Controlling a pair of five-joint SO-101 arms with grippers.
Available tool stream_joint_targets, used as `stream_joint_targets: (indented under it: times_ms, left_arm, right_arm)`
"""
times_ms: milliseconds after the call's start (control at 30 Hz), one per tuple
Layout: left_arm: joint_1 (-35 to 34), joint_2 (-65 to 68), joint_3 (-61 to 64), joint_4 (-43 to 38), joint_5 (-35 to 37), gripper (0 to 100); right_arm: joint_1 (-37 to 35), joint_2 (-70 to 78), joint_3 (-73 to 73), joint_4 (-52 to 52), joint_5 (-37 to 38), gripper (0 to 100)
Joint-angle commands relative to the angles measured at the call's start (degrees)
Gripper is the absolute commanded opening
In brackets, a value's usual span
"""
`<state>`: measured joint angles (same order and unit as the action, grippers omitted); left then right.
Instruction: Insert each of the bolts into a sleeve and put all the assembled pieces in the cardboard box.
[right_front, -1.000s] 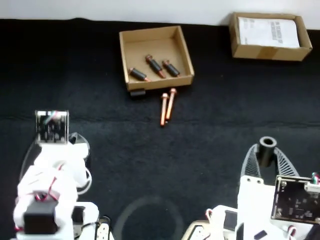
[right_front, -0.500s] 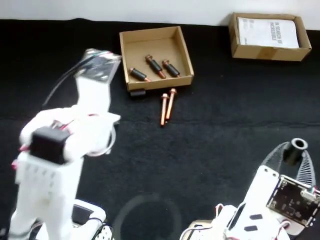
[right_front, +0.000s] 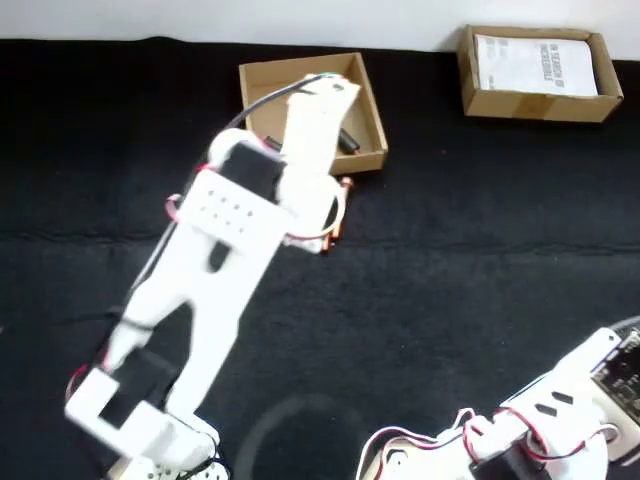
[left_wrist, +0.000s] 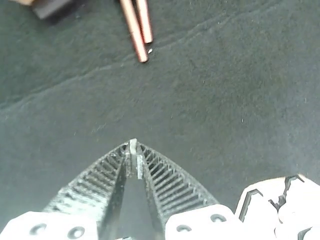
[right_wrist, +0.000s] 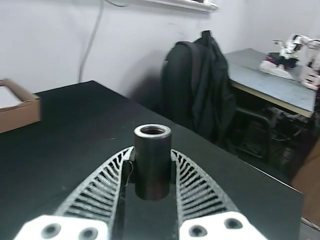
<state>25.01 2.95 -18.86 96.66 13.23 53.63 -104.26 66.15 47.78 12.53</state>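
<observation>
Bolt pickup step. My left pincer (left_wrist: 133, 151), clenched and empty, hovers near two loose bolts (left_wrist: 136, 30) by the cardboard box (right_front: 262, 95). My right pincer (right_wrist: 152, 167) grasps a sleeve (right_wrist: 152, 145). Next I'd open left and straddle one bolt.

Copper bolts (left_wrist: 134, 34); black sleeve (right_wrist: 152, 160); brown cardboard box (right_front: 262, 97); black table (right_front: 470, 230); white left arm (right_front: 222, 262)

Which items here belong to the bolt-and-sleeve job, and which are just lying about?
Job: two loose bolts, sleeve in the right gripper, spare sleeve, cardboard box, three assembled pieces inside it.
Lying about: second box with its paper sheet, backpack.
</observation>
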Motion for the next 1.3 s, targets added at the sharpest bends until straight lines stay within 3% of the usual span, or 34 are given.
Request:
stream_joint_targets:
  times_ms: [0, 267, 800, 1000, 1267]
  left_arm:
    - [0.75, 8.92, -9.54, -0.26, 0.26, 2]
    - [0.48, 30.9, -28.79, -0.26, 0.26, 2]
    - [0.22, 63.87, -70.2, -1.14, 0.09, 3]
    - [-2.15, 68.7, -74.77, -3.78, 0.18, 18]
    - [-3.65, 69.32, -74.42, -4.75, -0.09, 19]
  right_arm:
    - [3.91, -0.75, 2.77, -5.85, 0.53, 0.7]
    - [9.19, -0.75, 8.31, -13.14, 1.05, 0.7]
    - [11.65, -0.75, 9.45, -13.14, 2.9, 0.8]
    - [11.65, -0.75, 9.45, -13.14, 2.99, 0.8]
    - [11.21, -0.75, 9.19, -13.14, 2.99, 0.8]
